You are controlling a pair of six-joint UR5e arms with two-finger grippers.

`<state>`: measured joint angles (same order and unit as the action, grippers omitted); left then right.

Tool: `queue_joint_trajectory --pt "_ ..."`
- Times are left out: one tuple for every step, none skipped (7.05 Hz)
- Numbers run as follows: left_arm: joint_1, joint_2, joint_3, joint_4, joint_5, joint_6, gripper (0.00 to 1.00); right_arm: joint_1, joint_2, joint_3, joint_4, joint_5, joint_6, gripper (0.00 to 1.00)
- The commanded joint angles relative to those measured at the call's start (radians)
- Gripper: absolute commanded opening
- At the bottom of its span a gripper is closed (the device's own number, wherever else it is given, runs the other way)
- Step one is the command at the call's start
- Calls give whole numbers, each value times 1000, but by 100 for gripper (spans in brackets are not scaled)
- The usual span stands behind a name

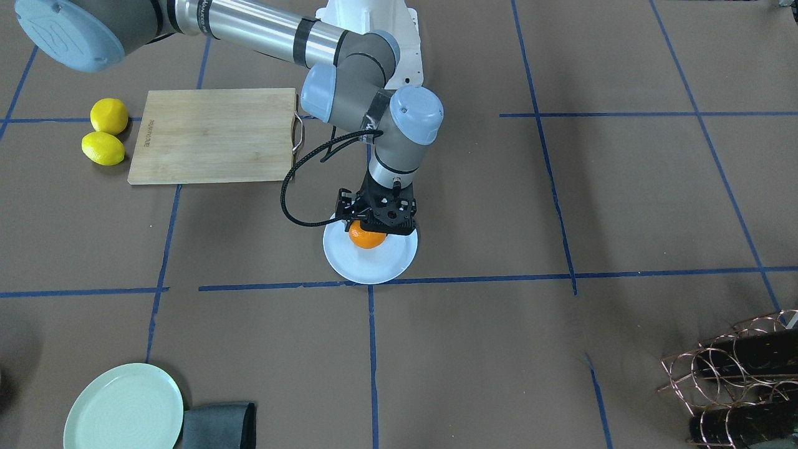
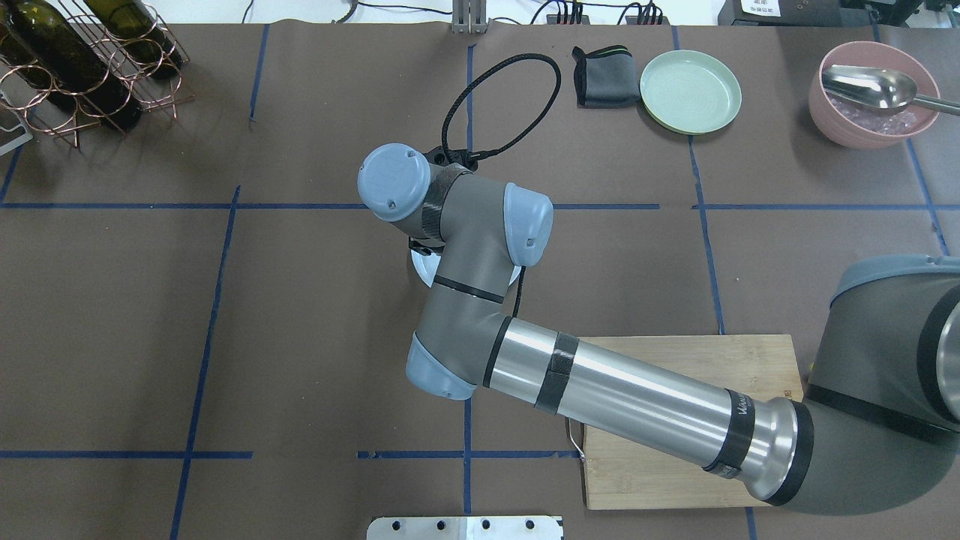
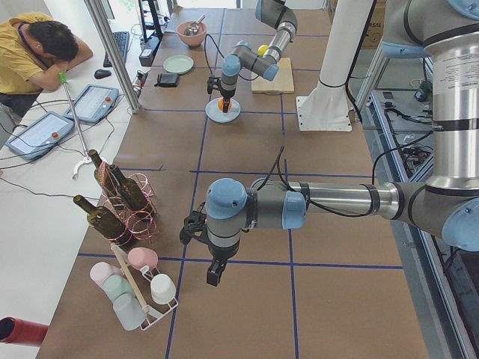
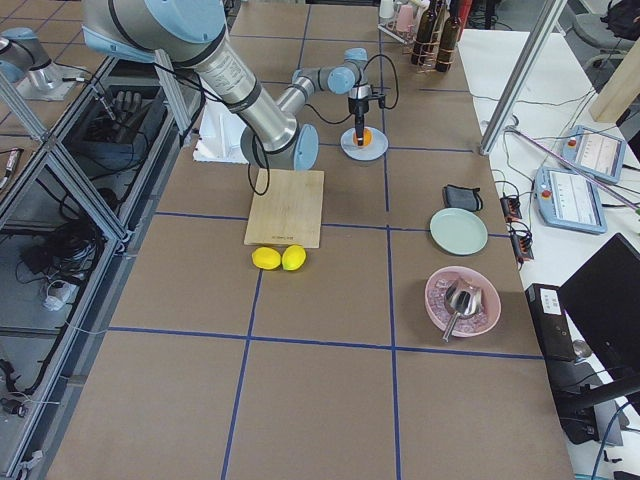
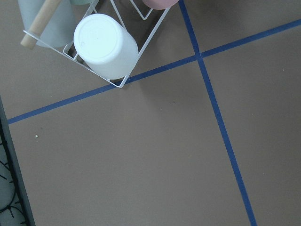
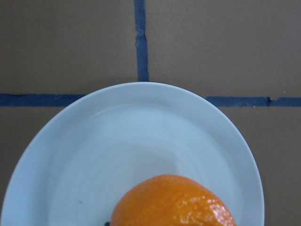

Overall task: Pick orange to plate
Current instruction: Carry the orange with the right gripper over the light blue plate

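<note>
The orange [image 1: 366,239] rests low over the far half of the pale bluish-white plate [image 1: 374,269], which lies near the table's middle. My right gripper [image 1: 378,217] stands upright directly on top of the fruit, its fingers down around it and hidden by its own body; it looks shut on the orange. In the right wrist view the orange [image 6: 174,203] fills the bottom edge, with the plate [image 6: 141,132] under it. My left gripper [image 3: 214,274] hangs over bare table far from the plate; I cannot tell whether it is open.
Two lemons [image 1: 106,132] lie beside a wooden cutting board [image 1: 212,136]. A mint-green plate [image 1: 123,408] and grey cloth [image 1: 218,425] sit at the operators' edge. There is a wine-bottle rack [image 1: 735,374], a pink bowl with scoop [image 2: 874,94] and a cup rack [image 5: 106,44].
</note>
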<state>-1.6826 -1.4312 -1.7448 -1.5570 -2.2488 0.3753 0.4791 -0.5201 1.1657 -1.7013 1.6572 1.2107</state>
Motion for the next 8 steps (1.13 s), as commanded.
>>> queue_joint_trajectory --pt "0 5 -1 0 0 1 100 -2 0 -12 5 -8 13 22" --pt "-2 5 -1 0 0 1 100 -1 2 -12 6 -10 12 52" --pt "-2 5 -1 0 0 1 100 0 0 -12 37 -17 16 100" --pt "-2 6 -1 0 2 2 100 0 -1 -14 49 -22 32 100" --pt "-3 6 -1 0 0 2 100 0 0 -14 49 -22 32 100" --pt "-3 6 -1 0 0 2 100 3 0 -14 49 -22 14 100" --pt "-3 6 -1 0 0 2 100 27 6 -2 48 -13 -3 100" --pt "-3 5 -1 0 0 2 100 73 6 35 37 21 -57 100"
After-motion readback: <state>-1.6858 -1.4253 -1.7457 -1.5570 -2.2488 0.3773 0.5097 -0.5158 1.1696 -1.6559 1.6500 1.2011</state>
